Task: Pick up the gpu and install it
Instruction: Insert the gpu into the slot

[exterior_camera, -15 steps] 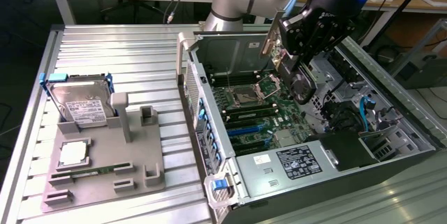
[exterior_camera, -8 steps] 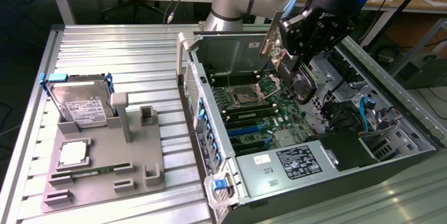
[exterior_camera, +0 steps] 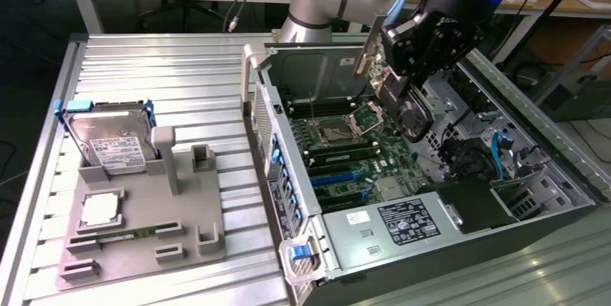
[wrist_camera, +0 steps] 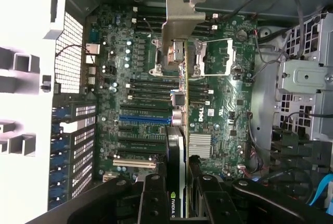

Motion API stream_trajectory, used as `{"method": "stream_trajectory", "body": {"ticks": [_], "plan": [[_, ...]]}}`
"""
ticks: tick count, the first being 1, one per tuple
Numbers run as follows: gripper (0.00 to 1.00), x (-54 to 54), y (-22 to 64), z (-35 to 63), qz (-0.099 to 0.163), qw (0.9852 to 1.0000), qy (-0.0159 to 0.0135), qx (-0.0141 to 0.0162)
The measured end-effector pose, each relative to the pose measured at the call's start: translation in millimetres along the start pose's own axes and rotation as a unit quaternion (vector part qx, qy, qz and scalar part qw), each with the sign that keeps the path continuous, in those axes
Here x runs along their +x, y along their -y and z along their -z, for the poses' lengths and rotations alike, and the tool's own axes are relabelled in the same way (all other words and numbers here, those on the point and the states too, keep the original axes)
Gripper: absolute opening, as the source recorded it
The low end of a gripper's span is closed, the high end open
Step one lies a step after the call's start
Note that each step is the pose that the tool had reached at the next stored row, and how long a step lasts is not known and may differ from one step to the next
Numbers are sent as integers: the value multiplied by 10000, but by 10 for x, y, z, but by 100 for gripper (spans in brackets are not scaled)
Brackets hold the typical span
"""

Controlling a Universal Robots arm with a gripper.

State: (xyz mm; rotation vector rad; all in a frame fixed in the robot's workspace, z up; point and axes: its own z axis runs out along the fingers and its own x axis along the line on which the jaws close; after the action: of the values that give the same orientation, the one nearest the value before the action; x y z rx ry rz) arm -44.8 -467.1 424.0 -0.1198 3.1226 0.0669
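Far left of the exterior view, the grey holder [exterior_camera: 143, 206] on the worktop [exterior_camera: 162, 70] has the hard drive [exterior_camera: 110, 141], a CPU [exterior_camera: 100, 209] and a RAM stick [exterior_camera: 124, 234] sitting in it. Moving right you hit the open PC case [exterior_camera: 477, 249] with the motherboard [exterior_camera: 353, 149] showing. Over the board, the pincer [exterior_camera: 413, 70] is pinching the gpu [exterior_camera: 408, 113] on edge, with the metal bracket at the upper end. In the wrist view the gpu [wrist_camera: 177, 146] sits edge-on between the pincer [wrist_camera: 179, 195] fingers [wrist_camera: 153, 198], above the slots.
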Motion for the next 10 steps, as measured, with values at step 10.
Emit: {"method": "stream_trajectory", "body": {"ticks": [10], "plan": [[27,0,0,0,154,9999,-7,-3]]}}
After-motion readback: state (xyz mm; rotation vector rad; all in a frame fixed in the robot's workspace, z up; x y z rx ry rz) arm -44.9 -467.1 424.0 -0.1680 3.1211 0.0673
